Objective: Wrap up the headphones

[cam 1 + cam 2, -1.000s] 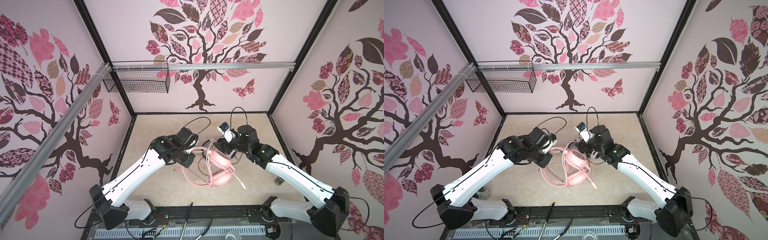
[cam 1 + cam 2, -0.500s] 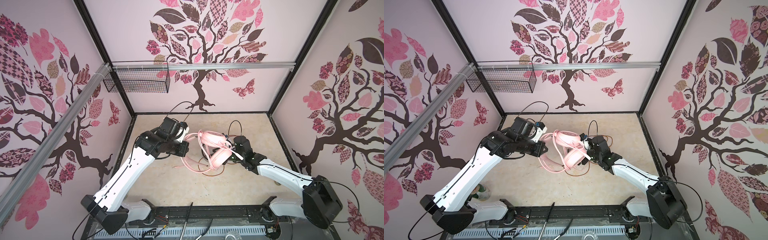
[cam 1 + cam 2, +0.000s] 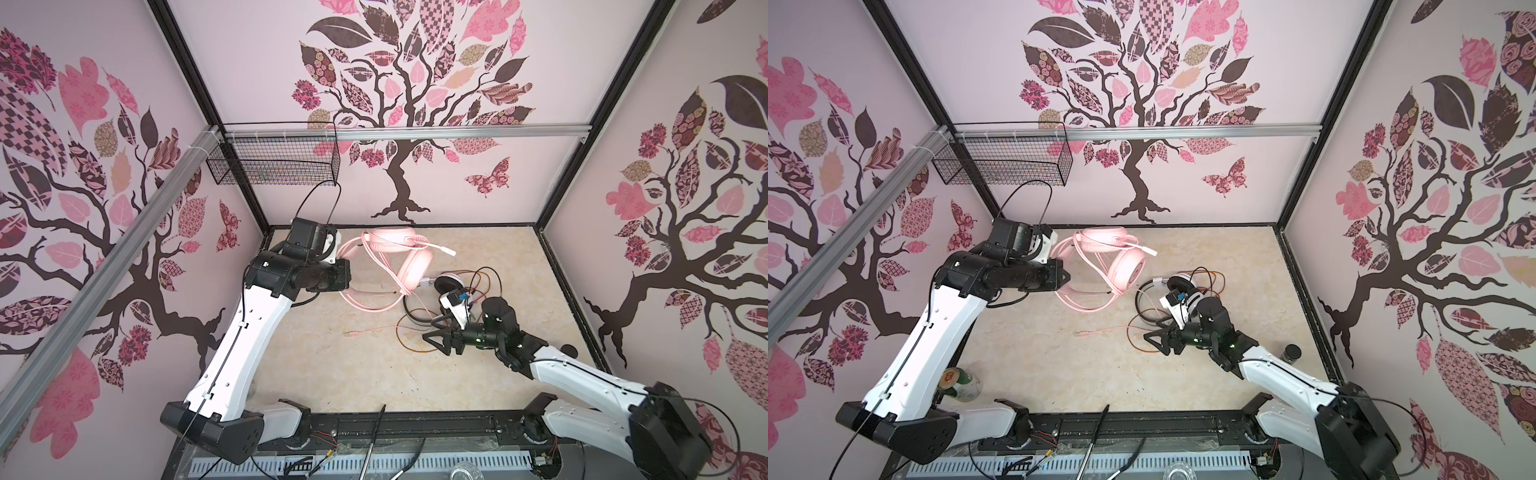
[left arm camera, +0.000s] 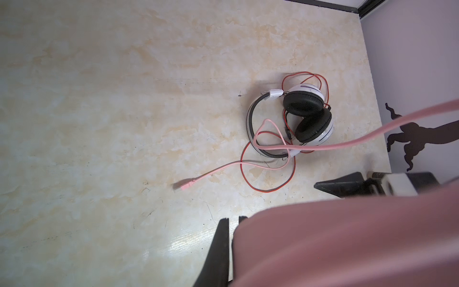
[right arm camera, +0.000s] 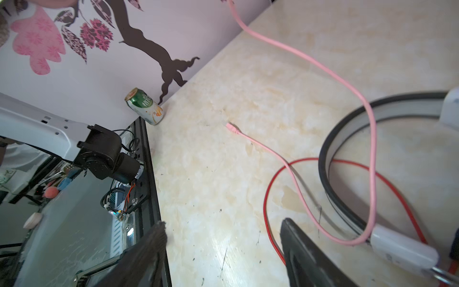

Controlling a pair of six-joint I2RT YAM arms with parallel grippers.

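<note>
Tally of what is on and around the table

Two headsets are counted, one pink headset [image 3: 415, 266] and one white-and-black headset [image 4: 304, 104]. Two cords are seen, one pink cord [image 4: 372, 134] and one red cord [image 4: 269, 190], and one plug [image 4: 185, 186] is found at the pink cord's end. One drink can [image 5: 145, 106], one wire basket [image 3: 274, 168] and one small dark container [image 3: 1292, 353] are noted. Two robot arms are counted, a left arm [image 3: 245, 340] and a right arm [image 3: 582, 374].

Two white arms [image 3: 249, 332] with chunky black joints [image 3: 291, 274].
</note>
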